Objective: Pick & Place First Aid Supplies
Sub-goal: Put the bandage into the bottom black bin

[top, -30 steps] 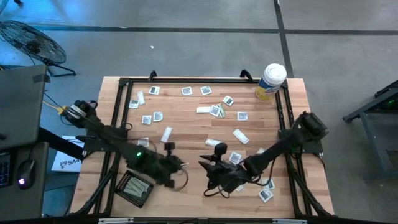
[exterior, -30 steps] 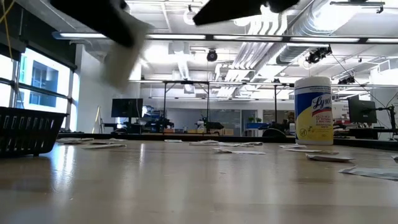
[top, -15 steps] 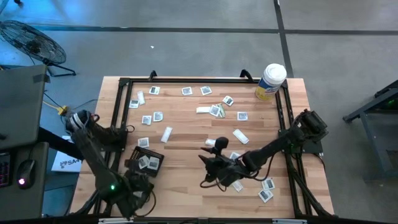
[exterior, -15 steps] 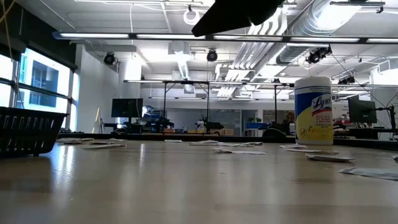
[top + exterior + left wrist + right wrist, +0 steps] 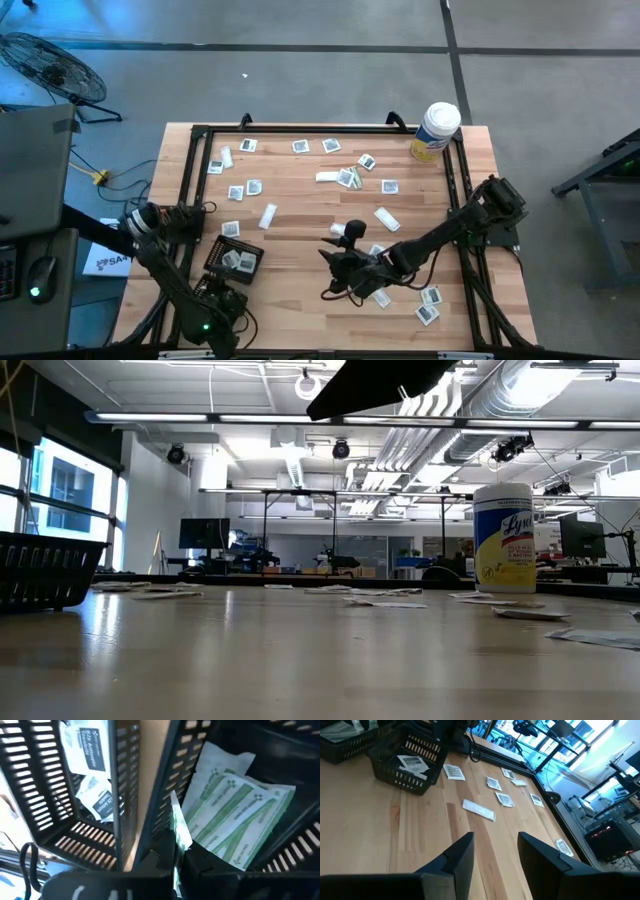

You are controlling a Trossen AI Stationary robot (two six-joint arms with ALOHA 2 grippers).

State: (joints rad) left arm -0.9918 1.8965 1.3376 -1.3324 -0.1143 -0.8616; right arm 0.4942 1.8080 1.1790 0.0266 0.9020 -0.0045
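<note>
While the left gripper stays clenched on a green packet over the black mesh tray, right gripper hangs released beside it, white packets scattered beyond.

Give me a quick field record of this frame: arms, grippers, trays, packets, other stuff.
left gripper: at the table's near-left corner, over a black mesh tray, shut on a pale green packet
tray contents: green-striped packets
second tray: holds white pads
right gripper: open, empty, over bare wood near centre front
loose packets: scattered across the table
canister: upright, far right corner
</note>
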